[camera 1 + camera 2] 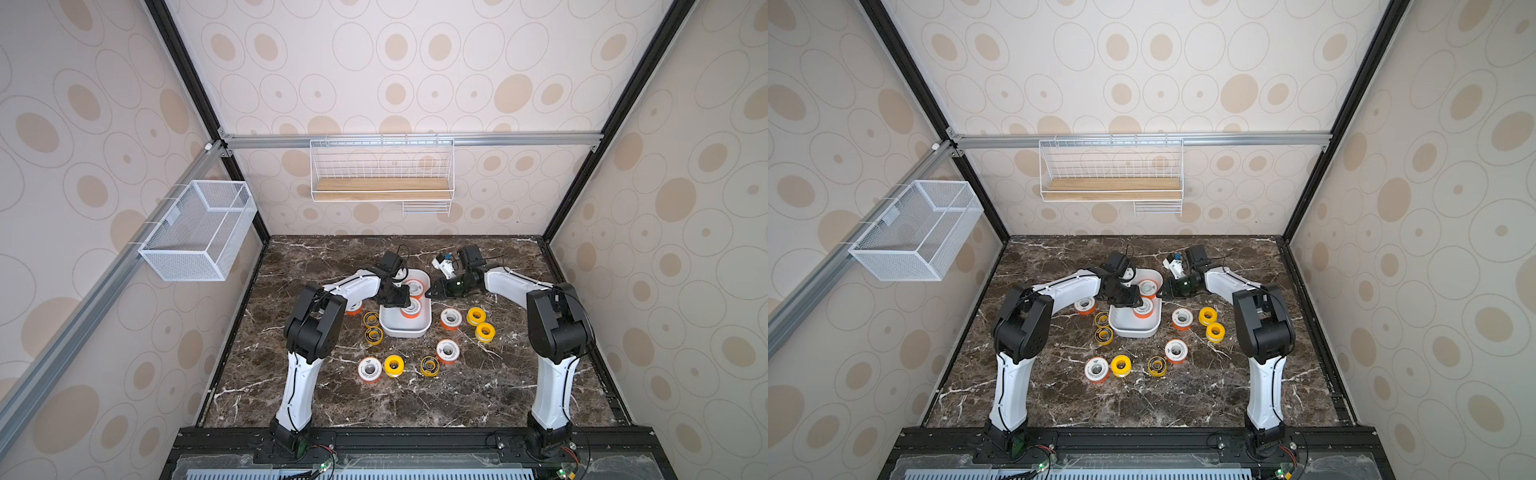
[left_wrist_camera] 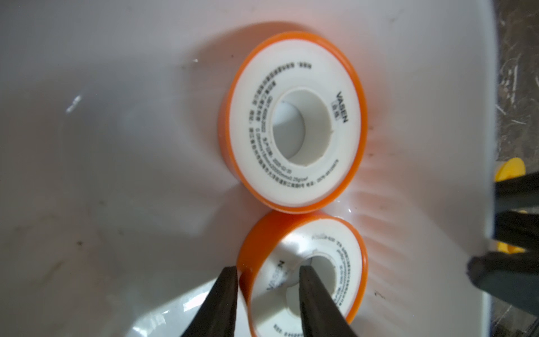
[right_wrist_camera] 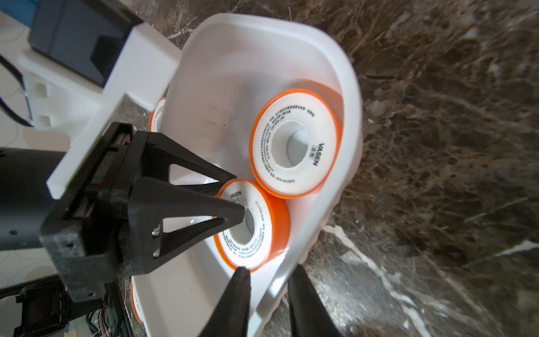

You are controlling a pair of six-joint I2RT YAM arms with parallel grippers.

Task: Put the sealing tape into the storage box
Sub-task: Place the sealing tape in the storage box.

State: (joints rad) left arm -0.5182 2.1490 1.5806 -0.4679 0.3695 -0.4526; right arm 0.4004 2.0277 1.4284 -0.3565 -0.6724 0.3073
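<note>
Nearest the arm bases, four sealing tape spools (image 1: 394, 365) lie in a loose row on the marble surface (image 1: 478, 399): orange/white, plain yellow, dark-ringed, orange/white. Farther in, six more are seen outside the storage box (image 1: 405, 331): two ringed spools (image 1: 373, 335) just beside it on the left-arm side, a part-hidden orange spool (image 1: 353, 308) under the left arm (image 1: 353, 286), plus a lone orange spool (image 1: 451, 319) and two yellow spools (image 1: 485, 331) on the right-arm side. So 2 of 12 are judged boxed, both orange. Inside the box, a tilted spool (image 2: 347, 262) is leant against a flat spool (image 2: 291, 188), touching it. The left fingers (image 2: 316, 303) are set apart astride the tilted spool's ring, one in the core, one outside the orange rim. Whether it is pinched or slack cannot be told. The right fingers (image 3: 233, 303) are clamped on the box wall, one inside, one outside, close by that spool. Risks: if the left arm is lifted w/ the inner finger snagged in the core, the spool could be dragged out. Once freed, it could roll or ride up the shallow wall. A tug from the right fingers could tip or slide the light box, esp. w/ both spools toward its far end. Beyond, the wire rack (image 1: 381, 190) and mesh basket (image 1: 195, 232) are not involved
</note>
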